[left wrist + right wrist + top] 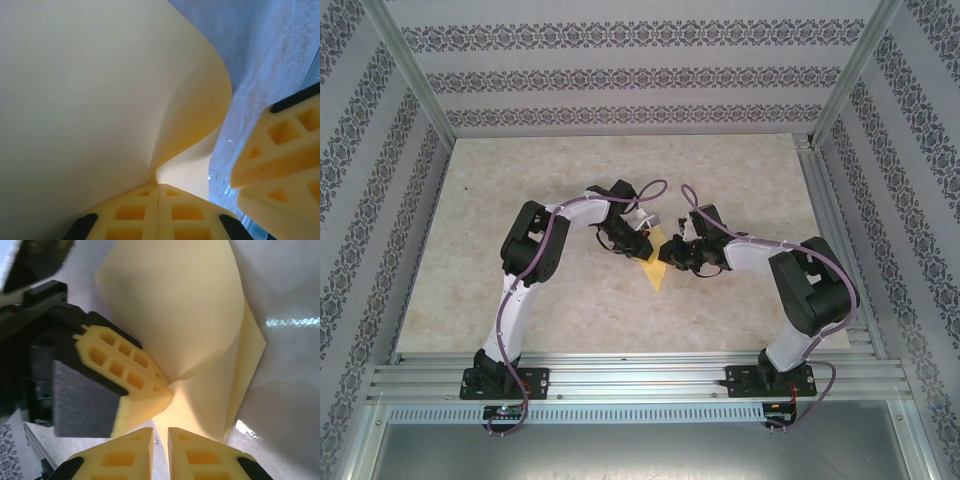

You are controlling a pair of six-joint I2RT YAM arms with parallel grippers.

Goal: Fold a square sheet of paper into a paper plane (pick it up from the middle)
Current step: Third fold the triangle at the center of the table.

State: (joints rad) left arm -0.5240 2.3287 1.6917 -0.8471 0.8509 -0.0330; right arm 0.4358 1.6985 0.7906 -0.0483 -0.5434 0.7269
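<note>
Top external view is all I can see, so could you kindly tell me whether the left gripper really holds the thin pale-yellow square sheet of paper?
Observer: Yes, the left gripper is shut on the pale-yellow square sheet of paper.
Operator: Is the sheet flat?
Observer: No, it curves away from the pinch.
Operator: And the right gripper?
Observer: The right gripper has jaws nearly together; whether they hold paper, I cannot tell.

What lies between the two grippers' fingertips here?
The square sheet of paper, curled upward, lies between the left gripper and right gripper in the top view; the left wrist view shows the left gripper shut on it.
</note>
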